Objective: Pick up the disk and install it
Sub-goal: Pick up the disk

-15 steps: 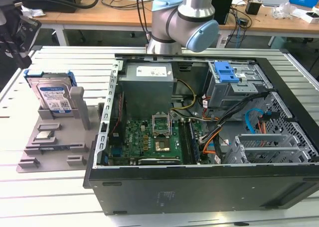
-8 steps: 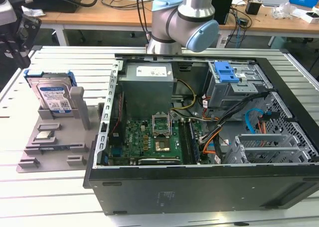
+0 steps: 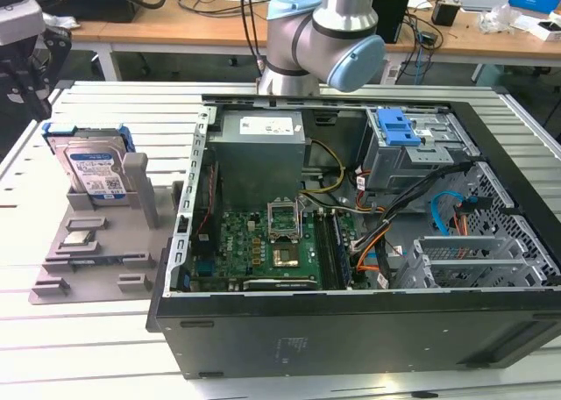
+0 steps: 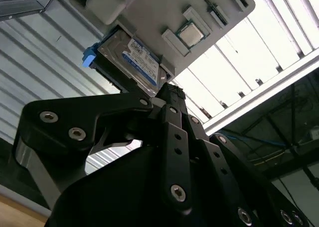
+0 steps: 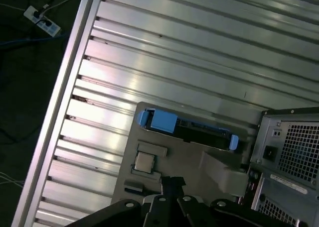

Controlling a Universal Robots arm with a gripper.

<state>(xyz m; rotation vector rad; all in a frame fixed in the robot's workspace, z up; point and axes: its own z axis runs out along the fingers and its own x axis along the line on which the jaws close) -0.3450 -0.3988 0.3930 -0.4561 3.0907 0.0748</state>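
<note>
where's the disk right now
The disk stands on edge in the grey fixture at the exterior view's left, just outside the open computer case.

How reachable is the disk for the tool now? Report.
Likely yes: the disk stands upright in its grey holder, top edge bare, nothing between it and the tool in both wrist views.

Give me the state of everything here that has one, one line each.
disk: standing on edge in the grey holder, not gripped.
gripper: above the holder, apart from the disk, not touching it.
small square chip: lying flat in a recess of the holder.
computer case: lying on its side, side panel off, inside exposed.
</note>
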